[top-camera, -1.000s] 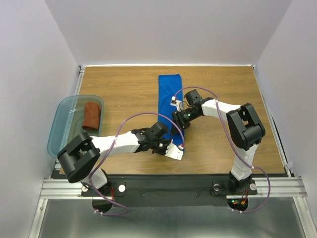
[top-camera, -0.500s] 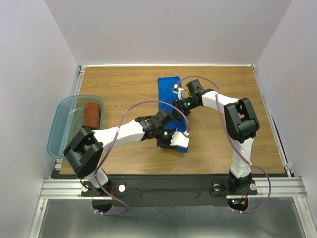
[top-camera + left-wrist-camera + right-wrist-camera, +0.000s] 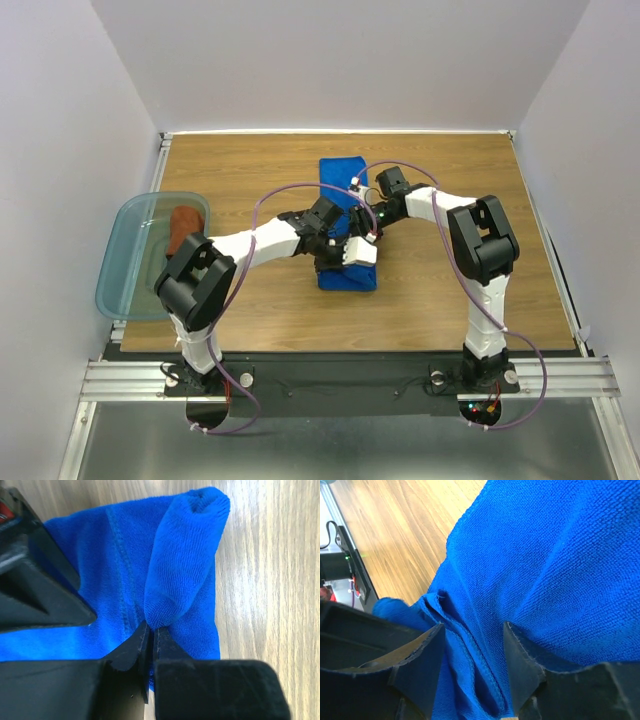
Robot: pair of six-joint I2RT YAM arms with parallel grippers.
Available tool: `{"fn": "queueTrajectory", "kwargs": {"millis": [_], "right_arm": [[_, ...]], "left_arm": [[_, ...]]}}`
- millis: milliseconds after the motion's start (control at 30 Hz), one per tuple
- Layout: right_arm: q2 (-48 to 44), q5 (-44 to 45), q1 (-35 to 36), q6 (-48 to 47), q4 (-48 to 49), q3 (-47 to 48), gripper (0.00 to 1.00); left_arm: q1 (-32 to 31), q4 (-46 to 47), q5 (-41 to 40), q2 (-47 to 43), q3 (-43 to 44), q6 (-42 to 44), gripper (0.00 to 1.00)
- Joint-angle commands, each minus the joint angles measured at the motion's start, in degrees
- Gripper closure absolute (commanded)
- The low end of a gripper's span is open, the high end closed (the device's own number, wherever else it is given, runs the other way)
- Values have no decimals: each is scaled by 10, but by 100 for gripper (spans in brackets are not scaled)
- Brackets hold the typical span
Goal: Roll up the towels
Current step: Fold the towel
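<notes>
Blue towel [image 3: 336, 175] at centre of table [image 3: 230, 180], prob. soft, light, floppy: L gripper [image 3: 150, 632] clenched on its folded lip, R gripper [image 3: 472, 640] jaws apart astride cloth; best grabbed, I'd say, nr hem corners.

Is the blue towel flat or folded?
Partly folded: the left end effector pinches up a fold of the blue towel; its far end lies flat.

left arm [image 3: 255, 242], right arm [image 3: 445, 205] reach inward; left gripper [image 3: 150, 631] pinched tight; right gripper [image 3: 473, 630] seemingly half open.
</notes>
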Motion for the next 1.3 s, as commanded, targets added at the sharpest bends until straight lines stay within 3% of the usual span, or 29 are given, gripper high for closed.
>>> {"fn": "queueTrajectory", "kwargs": {"millis": [0, 167, 300, 833, 1000, 1267], "right_arm": [[-26, -3, 3, 6, -5, 13, 43], [-50, 6, -26, 9, -5, 20, 37], [-72, -5, -62, 31, -11, 26, 33], [-200, -1, -106, -4, -74, -15, 32], [-212, 6, -107, -22, -96, -21, 35], [-255, -100, -102, 9, -104, -51, 46]], "left_arm": [[3, 18, 6, 7, 14, 14, 88], [6, 31, -10, 20, 19, 24, 88], [9, 39, -15, 22, 25, 27, 78], [23, 83, -33, 8, 37, 2, 60], [26, 66, -25, -1, 53, -10, 60], [76, 71, 34, -60, 49, -67, 58]]}}
